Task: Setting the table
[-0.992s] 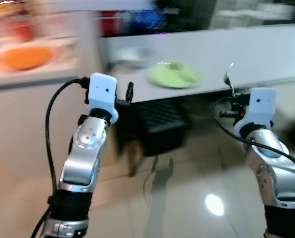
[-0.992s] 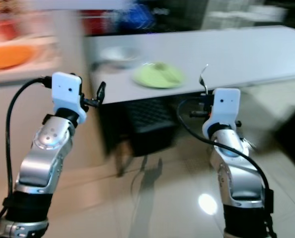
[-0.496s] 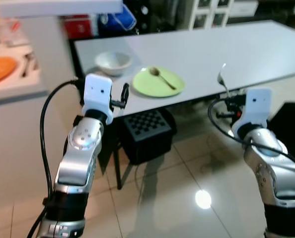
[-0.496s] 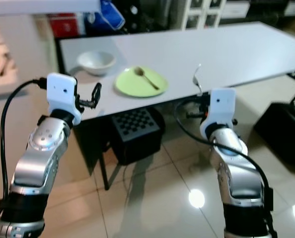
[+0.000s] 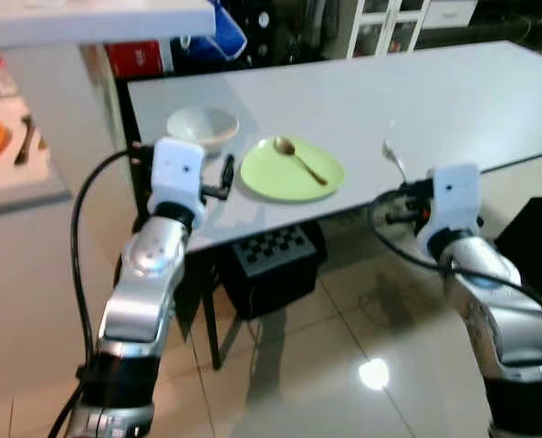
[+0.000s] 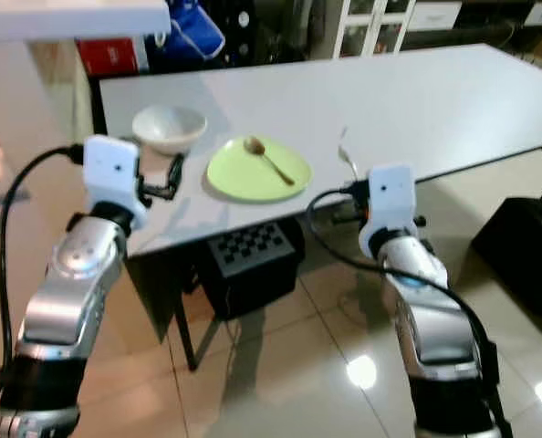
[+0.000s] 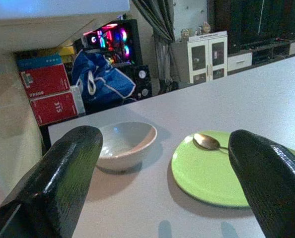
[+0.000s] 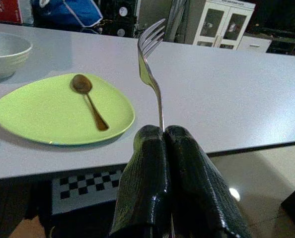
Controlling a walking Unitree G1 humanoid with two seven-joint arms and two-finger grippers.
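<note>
Step in hand: carrying the fork (image 8: 151, 64) to the table (image 5: 453, 100). The right gripper (image 8: 163, 148) has its jaws pressed together on the fork's handle, tines up, at the table's near edge in the centre right of the head view. The fork is not yet laid down.

Already set: plate (image 5: 292, 169), green, near the table's front edge in the centre of the frame; spoon (image 5: 298, 160) lying across it; bowl (image 5: 202, 125), white, just beside the plate to its upper left.

Left gripper (image 5: 224, 178): jaws spread, holding nothing, raised at the table's front edge below the bowl.

Next move, as judged: reach forward over the edge and lay the fork flat on bare table just beside the plate (the right side looks the freer one), then part the jaws. The handle has to tip from upright to level without striking the plate rim.

Around: dark checkered box (image 5: 271, 260) on the floor under the table; counter (image 5: 20, 173) at the left edge with an orange item; blue bag (image 7: 105, 82) and red boxes (image 7: 50, 91) beyond the table; white cabinet (image 7: 207, 54) at the back.

In the way: nothing on the table to the right of the plate; the table edge itself lies just before the right gripper.
</note>
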